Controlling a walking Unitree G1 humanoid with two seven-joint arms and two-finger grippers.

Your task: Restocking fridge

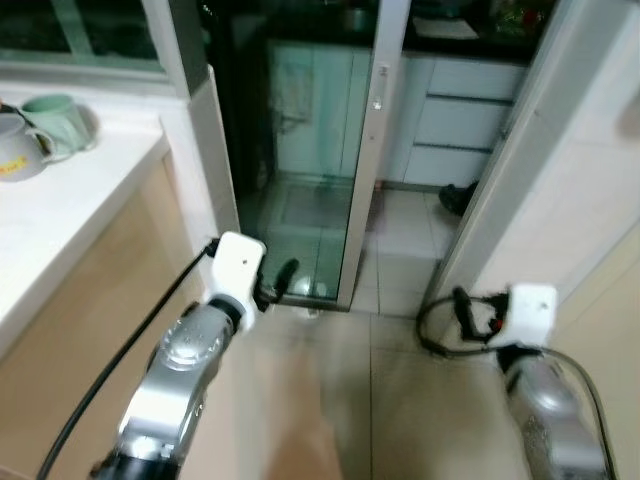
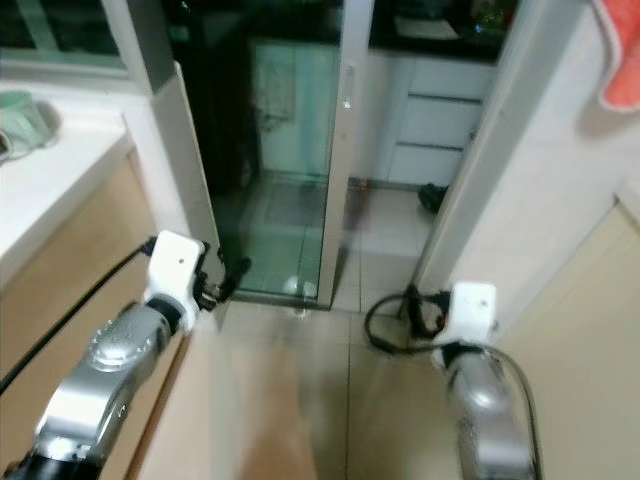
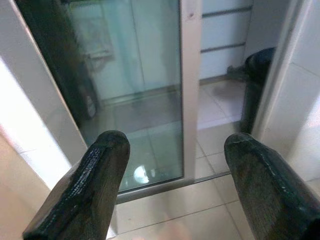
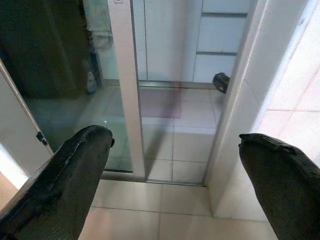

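Kitchen doorway | left gripper [image 3: 175,190] and right gripper [image 4: 175,185] both spread wide, holding nothing | no fridge or groceries to be seen here | risk: arms could clip the glass sliding door [image 1: 310,180] or door frame [image 1: 510,150] going through | both eye views show green mug [image 1: 45,130] on counter [image 1: 70,220]

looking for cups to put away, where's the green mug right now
The green mug stands on the white counter at the robot's far left, beside a grey mug and just below the window.
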